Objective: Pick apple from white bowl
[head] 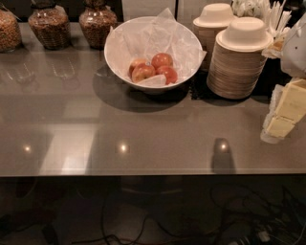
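Note:
The white bowl, large and lined with crinkled white paper, stands at the back middle of the grey counter. Several red-yellow apples lie in it, among them one at the back and one at the front left. My gripper, cream and white, hangs at the right edge of the view, over the counter. It is well to the right of the bowl and nearer the front, and touches neither the bowl nor an apple.
Two tall stacks of small off-white paper bowls stand just right of the white bowl. Three glass jars of dry food line the back left. White cutlery stands at the back right. The counter's front edge runs across below the middle of the view.

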### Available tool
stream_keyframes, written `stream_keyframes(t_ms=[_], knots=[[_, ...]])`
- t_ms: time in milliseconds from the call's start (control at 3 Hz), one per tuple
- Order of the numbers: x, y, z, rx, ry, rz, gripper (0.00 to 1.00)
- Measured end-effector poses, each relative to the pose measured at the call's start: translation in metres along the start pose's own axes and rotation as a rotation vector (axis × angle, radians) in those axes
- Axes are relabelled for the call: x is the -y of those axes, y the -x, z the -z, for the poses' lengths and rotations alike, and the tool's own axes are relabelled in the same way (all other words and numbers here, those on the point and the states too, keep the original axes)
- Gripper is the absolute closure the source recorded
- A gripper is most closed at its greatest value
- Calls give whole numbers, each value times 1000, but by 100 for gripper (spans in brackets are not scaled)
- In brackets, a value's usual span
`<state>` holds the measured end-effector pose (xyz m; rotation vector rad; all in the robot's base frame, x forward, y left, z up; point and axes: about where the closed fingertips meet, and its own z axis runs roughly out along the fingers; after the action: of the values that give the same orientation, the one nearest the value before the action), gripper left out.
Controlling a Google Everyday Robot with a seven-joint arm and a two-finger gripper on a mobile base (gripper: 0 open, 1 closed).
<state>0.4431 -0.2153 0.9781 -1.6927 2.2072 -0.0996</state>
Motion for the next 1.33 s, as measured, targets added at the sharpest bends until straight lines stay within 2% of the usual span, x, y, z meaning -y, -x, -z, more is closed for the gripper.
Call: stream_keyframes(t_ms=[667,1000,1333], knots=[[35,29,-15,168,-82,-21,0],[70,65,-31,275,-115,-17,0],[97,97,-43,345,-127,-6,0]])
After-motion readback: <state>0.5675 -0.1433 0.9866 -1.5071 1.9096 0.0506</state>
